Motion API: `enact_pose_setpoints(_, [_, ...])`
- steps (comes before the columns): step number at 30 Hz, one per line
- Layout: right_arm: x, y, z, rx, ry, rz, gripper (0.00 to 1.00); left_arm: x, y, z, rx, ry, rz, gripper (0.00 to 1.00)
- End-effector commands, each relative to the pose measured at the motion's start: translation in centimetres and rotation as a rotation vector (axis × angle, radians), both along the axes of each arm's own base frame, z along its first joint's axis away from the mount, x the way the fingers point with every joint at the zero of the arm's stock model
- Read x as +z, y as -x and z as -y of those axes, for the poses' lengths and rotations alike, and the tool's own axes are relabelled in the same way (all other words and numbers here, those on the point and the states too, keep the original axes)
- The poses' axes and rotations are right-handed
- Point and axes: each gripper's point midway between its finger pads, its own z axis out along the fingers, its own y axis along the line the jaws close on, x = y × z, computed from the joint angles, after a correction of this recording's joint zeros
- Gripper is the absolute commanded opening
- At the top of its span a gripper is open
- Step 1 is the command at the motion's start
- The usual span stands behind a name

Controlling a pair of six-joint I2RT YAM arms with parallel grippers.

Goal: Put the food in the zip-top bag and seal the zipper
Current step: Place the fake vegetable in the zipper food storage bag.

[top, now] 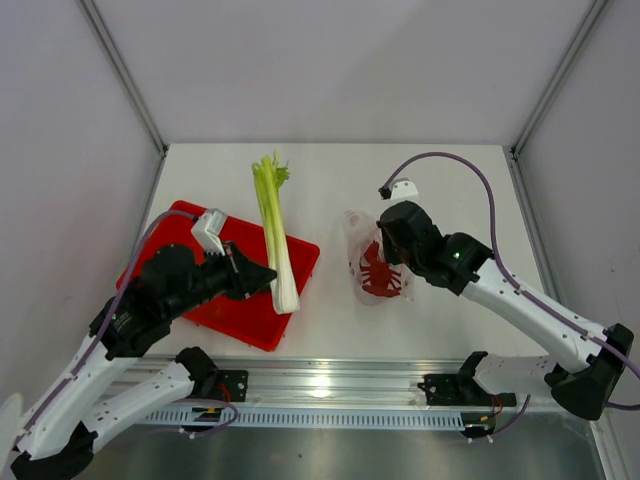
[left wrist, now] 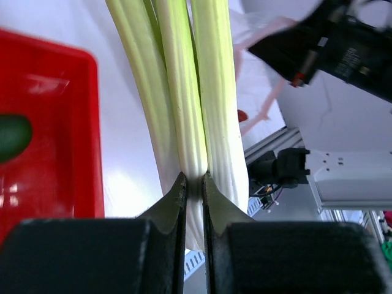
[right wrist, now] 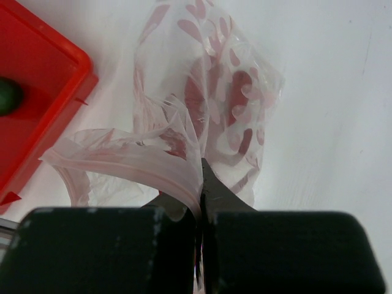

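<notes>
The celery point(top: 272, 225) stretches from the tray's right edge up across the table, green top far. My left gripper point(top: 264, 276) is shut on its white base, as the left wrist view shows with the stalk point(left wrist: 191, 92) pinched between the fingertips point(left wrist: 194, 182). The clear zip-top bag point(top: 366, 262) lies mid-table with the red lobster point(top: 381, 277) inside it. My right gripper point(top: 386, 246) is shut on the bag's mouth edge; in the right wrist view point(right wrist: 201, 166) the pink zipper strip point(right wrist: 122, 160) curves out to the left of the jaws. The dark-green fruit point(right wrist: 7, 96) sits in the tray.
The red tray point(top: 250, 325) stands at the front left, under my left arm, and also shows in the left wrist view point(left wrist: 61, 122) with the green fruit point(left wrist: 11, 136) in it. A metal rail point(top: 330, 385) runs along the near table edge. Grey walls enclose the table.
</notes>
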Motion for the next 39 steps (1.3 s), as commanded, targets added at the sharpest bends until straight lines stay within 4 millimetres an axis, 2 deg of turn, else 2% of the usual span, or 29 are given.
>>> enact_pose_setpoints(1, [2.6, -0.6, -2.2, 0.033, -0.118, 0.004, 0.00, 5.1, -0.2, 1.2, -0.078, 0.086, 0.256, 0.01])
enact_pose_setpoints(2, [3.2, -0.5, -2.7, 0.041, -0.153, -0.004, 0.00, 5.7, -0.3, 1.3, -0.085, 0.081, 0.301, 0.01])
enact_pose_setpoints(4, [3.3, 0.1, -3.6, 0.077, -0.185, -0.059, 0.00, 7.6, -0.7, 1.7, -0.087, 0.109, 0.385, 0.00])
enact_pose_setpoints(5, [2.9, 0.1, -4.2, 0.076, -0.189, -0.091, 0.00, 8.1, -0.9, 1.9, -0.091, 0.102, 0.428, 0.01])
enact_pose_setpoints(6, [3.2, 0.3, -4.4, 0.084, -0.197, -0.107, 0.00, 8.3, -1.1, 2.3, -0.099, 0.102, 0.451, 0.01])
enact_pose_setpoints(7, [3.2, 0.6, -5.0, 0.110, -0.215, -0.133, 0.00, 9.7, -1.3, 2.6, -0.093, 0.137, 0.503, 0.01])
enact_pose_setpoints(9, [3.2, 0.7, -5.7, 0.129, -0.248, -0.175, 0.00, 10.6, -1.5, 3.3, -0.108, 0.153, 0.574, 0.01])
enact_pose_setpoints(10, [3.3, 1.3, -6.3, 0.158, -0.274, -0.208, 0.00, 11.7, -2.3, 3.4, -0.075, 0.167, 0.632, 0.01])
enact_pose_setpoints(15, [4.3, 2.5, -7.3, 0.210, -0.368, -0.302, 0.00, 13.9, -2.8, 5.4, -0.078, 0.160, 0.769, 0.01])
enact_pose_setpoints(22, [6.5, 3.7, -7.6, 0.260, -0.494, -0.370, 0.00, 14.3, -3.4, 7.5, -0.079, 0.124, 0.864, 0.00])
enact_pose_setpoints(33, [7.3, 4.4, -8.7, 0.318, -0.613, -0.435, 0.00, 12.8, -3.7, 9.4, -0.059, 0.060, 0.908, 0.01])
enact_pose_setpoints(39, [7.9, 4.0, -8.5, 0.311, -0.653, -0.437, 0.00, 11.9, -3.9, 11.4, -0.047, -0.034, 0.977, 0.01])
